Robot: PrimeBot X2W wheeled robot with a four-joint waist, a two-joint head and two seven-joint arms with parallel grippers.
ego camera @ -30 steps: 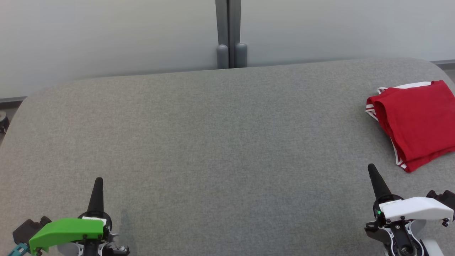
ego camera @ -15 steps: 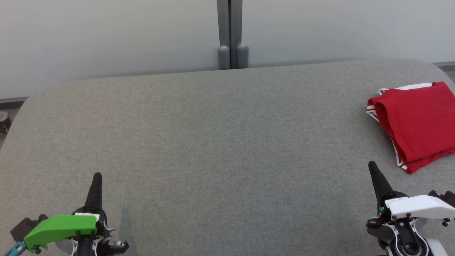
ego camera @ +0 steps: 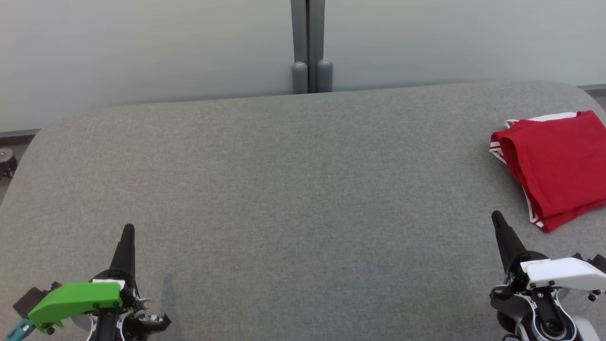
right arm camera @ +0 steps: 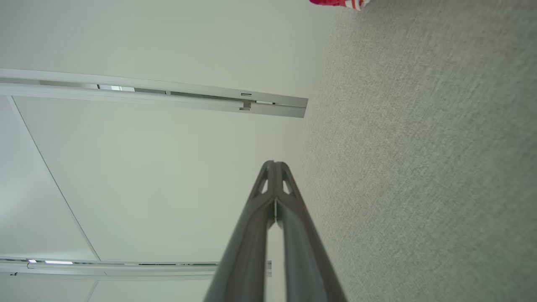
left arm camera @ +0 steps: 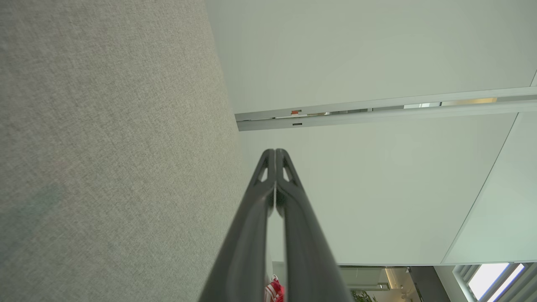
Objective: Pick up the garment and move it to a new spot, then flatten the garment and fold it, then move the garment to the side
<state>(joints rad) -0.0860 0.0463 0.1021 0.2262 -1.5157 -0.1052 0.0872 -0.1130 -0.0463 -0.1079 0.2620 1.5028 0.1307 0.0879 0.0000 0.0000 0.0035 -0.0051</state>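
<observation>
Red garment [ego camera: 556, 166], white-trimmed, folded: lies flat at the right edge of the grey fabric worktop [ego camera: 293, 189], toward its far corner. Left tool [ego camera: 128, 228]: fingers pressed together, over the near left corner. Right tool [ego camera: 495, 215]: fingers pressed together, near right corner, close to the garment, not touching.

Before me lies a table [ego camera: 284, 189] covered in grey woven fabric, its far corners rounded. Behind it I see a pale, smooth wall [ego camera: 142, 47], split by a grey upright post [ego camera: 308, 42] with two rounded grey caps [ego camera: 299, 78] at its foot, just past the table's far edge. At the far left, beside the table, sits what looks to me like a small wheel [ego camera: 5, 158]. The left wrist view catches a bright window [left arm camera: 486, 279] low in its corner.
</observation>
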